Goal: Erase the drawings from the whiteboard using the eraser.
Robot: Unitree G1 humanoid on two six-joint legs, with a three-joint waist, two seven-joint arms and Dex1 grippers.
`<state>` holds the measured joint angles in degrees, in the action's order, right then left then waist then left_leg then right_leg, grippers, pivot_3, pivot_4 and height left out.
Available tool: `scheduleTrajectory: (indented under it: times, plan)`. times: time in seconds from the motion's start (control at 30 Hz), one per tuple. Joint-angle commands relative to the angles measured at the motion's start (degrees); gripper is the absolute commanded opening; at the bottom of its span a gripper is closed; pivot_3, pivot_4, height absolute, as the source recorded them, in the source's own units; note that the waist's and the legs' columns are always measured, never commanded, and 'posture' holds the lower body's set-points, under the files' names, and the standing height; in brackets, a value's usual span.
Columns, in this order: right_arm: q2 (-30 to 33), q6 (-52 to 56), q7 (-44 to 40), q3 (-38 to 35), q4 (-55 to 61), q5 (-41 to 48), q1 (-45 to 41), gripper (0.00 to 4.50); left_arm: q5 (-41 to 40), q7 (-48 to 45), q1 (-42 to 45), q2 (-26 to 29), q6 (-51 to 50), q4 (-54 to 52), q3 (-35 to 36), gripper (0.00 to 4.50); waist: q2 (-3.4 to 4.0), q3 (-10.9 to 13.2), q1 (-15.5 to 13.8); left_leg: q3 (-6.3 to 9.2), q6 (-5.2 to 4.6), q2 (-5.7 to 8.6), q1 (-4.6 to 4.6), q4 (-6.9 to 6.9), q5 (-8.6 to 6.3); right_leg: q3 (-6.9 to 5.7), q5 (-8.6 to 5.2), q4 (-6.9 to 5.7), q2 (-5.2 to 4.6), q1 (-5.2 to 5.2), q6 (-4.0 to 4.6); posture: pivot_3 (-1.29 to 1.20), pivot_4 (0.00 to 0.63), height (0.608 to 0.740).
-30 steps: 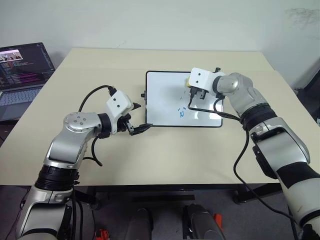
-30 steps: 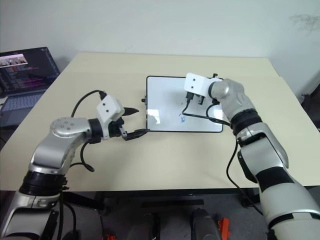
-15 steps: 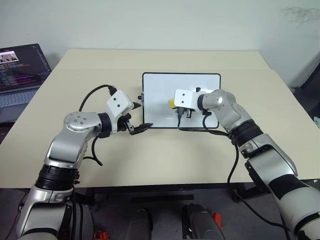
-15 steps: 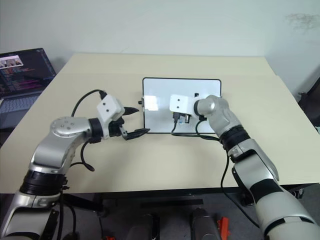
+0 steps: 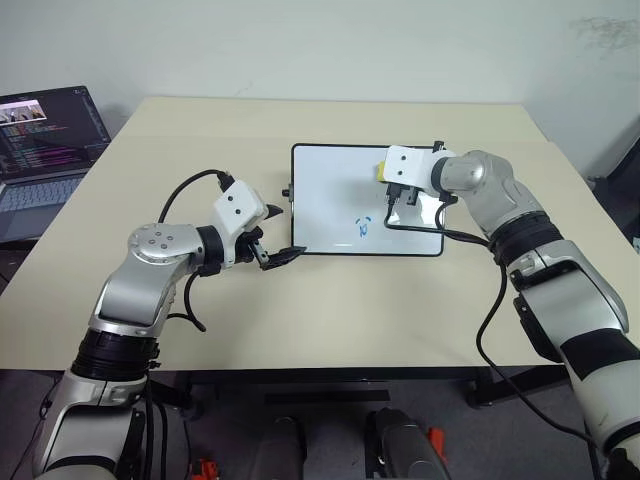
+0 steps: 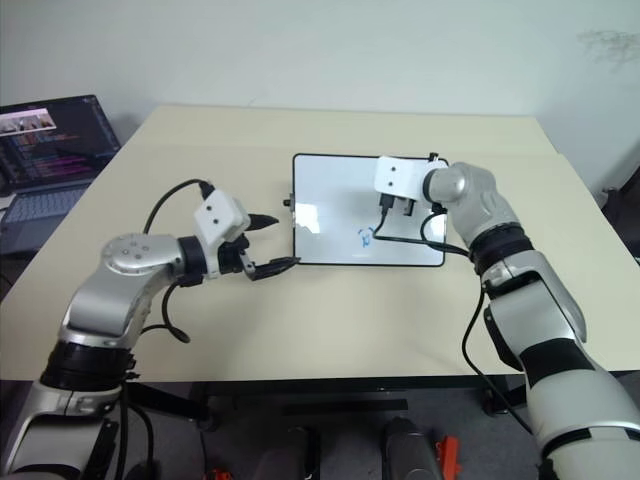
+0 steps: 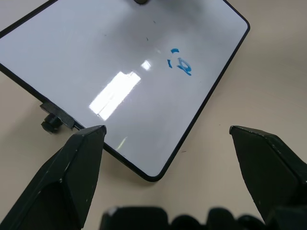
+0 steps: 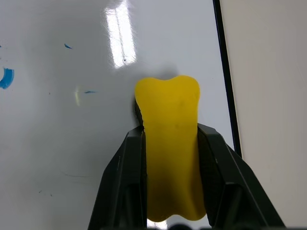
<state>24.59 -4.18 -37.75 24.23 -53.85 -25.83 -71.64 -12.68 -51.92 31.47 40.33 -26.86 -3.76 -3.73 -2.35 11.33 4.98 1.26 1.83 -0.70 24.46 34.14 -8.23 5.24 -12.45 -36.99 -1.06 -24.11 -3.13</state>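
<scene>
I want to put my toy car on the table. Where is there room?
There is bare table between the laptop and the whiteboard, and along the far edge behind the board. The near strip is free too. It is crowded around the board, where both arms work.

No readable text; blue drawings (image 5: 363,227) on whiteboard (image 5: 330,190) illegible, laptop (image 5: 45,140) screen text too small.

Left gripper (image 5: 275,243) spread wide, right gripper (image 8: 168,139) clamped, both arms extended forward
</scene>
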Motion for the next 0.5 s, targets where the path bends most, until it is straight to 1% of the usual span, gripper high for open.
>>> scheduleTrajectory:
  times: [0.03,0.2,0.27,0.4,0.5]
  plan:
    - [-0.18,0.9,-2.9,0.16,2.42,0.12,2.07,1.05,0.07,-0.15,1.1,-0.07,1.12,-0.6,0.35,4.5,-0.01,-0.01,0.02,-0.01,0.0,0.0,0.0,0.0,0.0,0.02,0.0,0.01,0.0,0.0,0.0,0.0,0.15,0.74]
    - [-0.91,1.54,-8.86,0.99,10.39,0.82,7.28,1.05,-0.03,-0.29,1.15,0.24,1.06,-0.57,0.4,4.5,-0.01,-0.01,0.15,0.0,0.0,-0.02,-0.01,0.0,0.0,0.0,0.0,-0.04,0.03,0.0,0.0,0.0,0.15,0.74]
    - [-1.0,2.35,-10.07,0.79,12.65,0.85,8.51,1.05,-0.03,-0.3,0.99,0.37,1.01,-0.61,0.46,4.5,-0.01,-0.01,0.19,0.0,0.0,-0.03,-0.02,0.0,0.0,0.01,0.0,-0.07,0.05,-0.01,0.0,0.0,0.15,0.74]
    - [-0.96,3.3,-10.01,0.28,13.28,0.3,8.63,1.05,-0.08,-0.29,0.8,0.42,0.84,-0.79,0.45,4.5,-0.01,-0.01,0.16,0.0,0.0,-0.04,-0.02,0.0,0.0,0.0,0.0,-0.06,0.06,-0.02,0.0,0.0,0.15,0.74]
    - [-0.64,3.51,-7.0,-0.3,10.59,-0.71,6.91,1.05,-0.1,-0.21,1.09,0.31,0.76,-0.72,0.46,4.5,-0.01,-0.01,0.16,-0.01,0.0,-0.03,-0.01,0.0,0.0,0.01,0.0,-0.03,0.04,-0.01,0.0,0.0,0.15,0.74]
